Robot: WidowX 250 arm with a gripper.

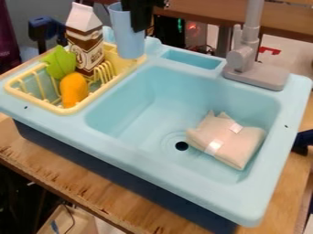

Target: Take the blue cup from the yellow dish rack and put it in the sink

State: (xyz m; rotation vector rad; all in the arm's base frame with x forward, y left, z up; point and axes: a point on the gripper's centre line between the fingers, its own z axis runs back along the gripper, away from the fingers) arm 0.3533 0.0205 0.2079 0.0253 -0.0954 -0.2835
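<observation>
Camera view: seems to be holding the blue cup (127,43) in the black gripper (139,27), by the back of the yellow rack (67,110); picked up, not let go yet.

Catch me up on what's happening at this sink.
The robot's black gripper is at the rim of a light blue cup, by the back corner of the yellow rack; I can't tell whether it has a firm hold. In the rack are a brown-and-white carton, a green item and an orange-yellow one. A pale, folded bundle lies in the light blue sink, beside the drain hole.
</observation>
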